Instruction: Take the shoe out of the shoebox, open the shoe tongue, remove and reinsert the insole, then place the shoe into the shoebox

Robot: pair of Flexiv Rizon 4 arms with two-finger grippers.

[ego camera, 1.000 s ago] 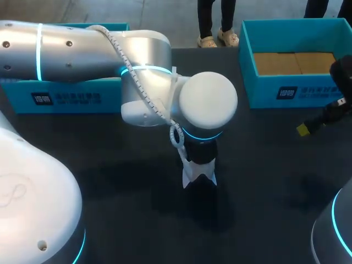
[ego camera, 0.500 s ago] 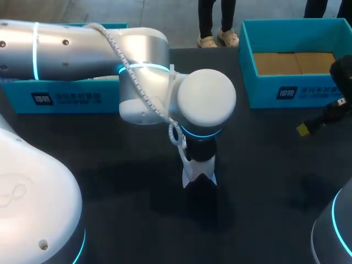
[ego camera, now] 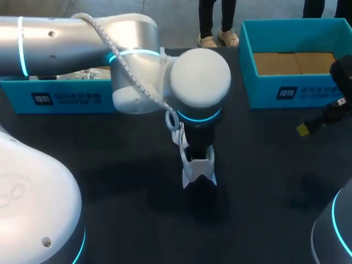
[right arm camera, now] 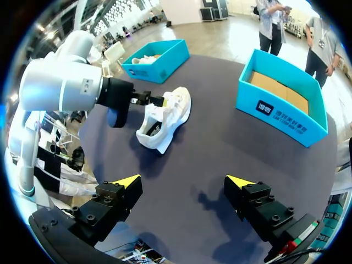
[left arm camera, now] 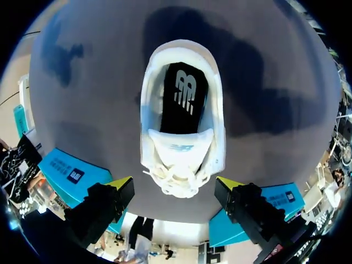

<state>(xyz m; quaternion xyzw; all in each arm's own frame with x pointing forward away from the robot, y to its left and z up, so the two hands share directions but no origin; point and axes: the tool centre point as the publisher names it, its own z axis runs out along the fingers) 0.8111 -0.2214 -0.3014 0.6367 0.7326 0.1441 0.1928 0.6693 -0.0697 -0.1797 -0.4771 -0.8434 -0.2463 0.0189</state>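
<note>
Left arm (ego camera: 137, 66) is lifting & pulling back toward its own side vs 1 s ago, so more of the shoe (ego camera: 193, 171) is showing under the wrist.
Shoe (left arm camera: 181, 137) is sitting on its sole mid-bench (ego camera: 264, 165), well apart from the brown-floored shoebox (ego camera: 291, 60) & the other blue box (ego camera: 66, 93). Black insole (left arm camera: 184, 99) is lying flat inside. Left pincer (left arm camera: 176, 184) is hanging over the lace end, spread wide, gripping nothing. Right pincer (right arm camera: 184, 180) is also gaping wide & empty, off to the right side. My read: it's lining up on the shoe opening. To do it well, it should be dropping straight down w/ one finger inside the heel collar, pinching only the insole edge, while the right pincer is pinning the toe so the shoe isn't lifting too.
</note>
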